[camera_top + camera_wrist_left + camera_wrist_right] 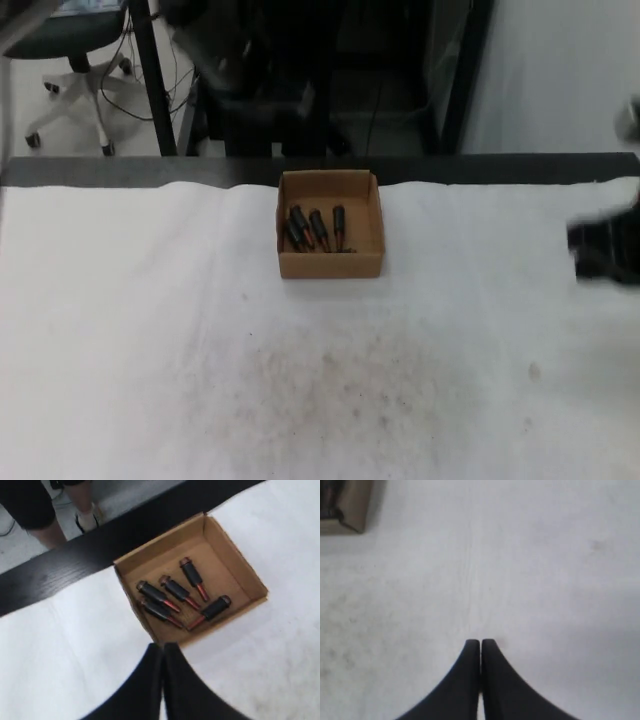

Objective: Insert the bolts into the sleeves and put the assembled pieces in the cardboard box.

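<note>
cardboard: the box [330,265] sits on the white cloth [120,330], toward the far side of the bench and just short of its dark edge [140,170]. in it lie five pieces [175,587], black sleeves with reddish bolt ends showing. four lie roughly side by side, and two of these touch close to one wall. the fifth lies at an angle to them by the wall nearest the left gripper [163,647].

that gripper's fingers are pressed together with nothing between them, over the cloth just beside the box's near wall. the right gripper [480,642] also has its fingers together and holds nothing. it is over bare cloth, well apart from the box.

in the high view an arm [605,245] shows as a dark blur at the right edge, over the cloth. brown specks [330,380] mark the cloth on the near side of the box. a chair [75,60] stands beyond the bench at the left.
</note>
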